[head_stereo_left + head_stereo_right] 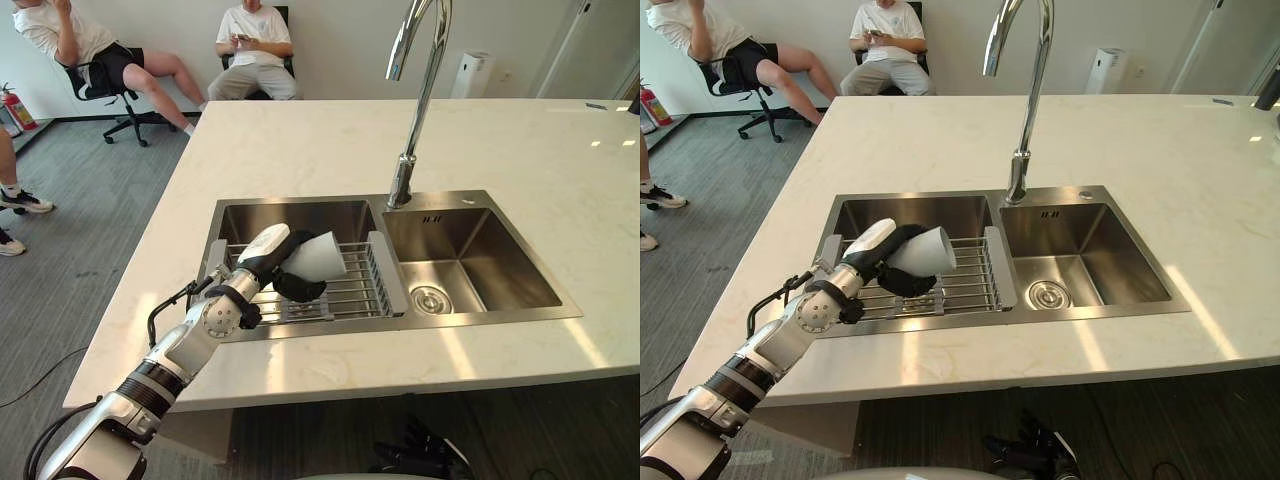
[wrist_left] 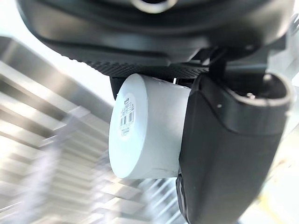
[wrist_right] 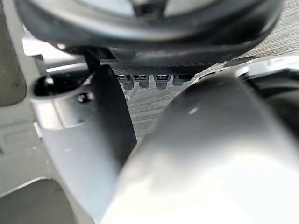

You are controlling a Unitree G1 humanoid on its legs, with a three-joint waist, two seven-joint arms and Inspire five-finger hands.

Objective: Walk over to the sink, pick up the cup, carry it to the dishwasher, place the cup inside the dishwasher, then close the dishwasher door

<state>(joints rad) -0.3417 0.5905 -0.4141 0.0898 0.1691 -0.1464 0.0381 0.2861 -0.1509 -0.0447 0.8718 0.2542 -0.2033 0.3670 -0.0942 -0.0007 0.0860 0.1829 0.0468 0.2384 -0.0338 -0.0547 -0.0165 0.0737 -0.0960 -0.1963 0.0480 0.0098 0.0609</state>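
Left hand (image 1: 258,270) grips white cup (image 1: 318,256) above sink rack (image 1: 355,290).

The sink (image 1: 470,196) is set into the counter (image 1: 300,140) near its front edge, and the faucet (image 1: 420,110) stands behind the divide between its two basins. A rack (image 1: 362,290) lies across the left basin (image 1: 300,215). Above the rack the cup (image 1: 318,257) lies on its side in the left hand (image 1: 262,262), whose fingers curl round it. The drain (image 1: 431,298) sits in the right basin (image 1: 505,262).
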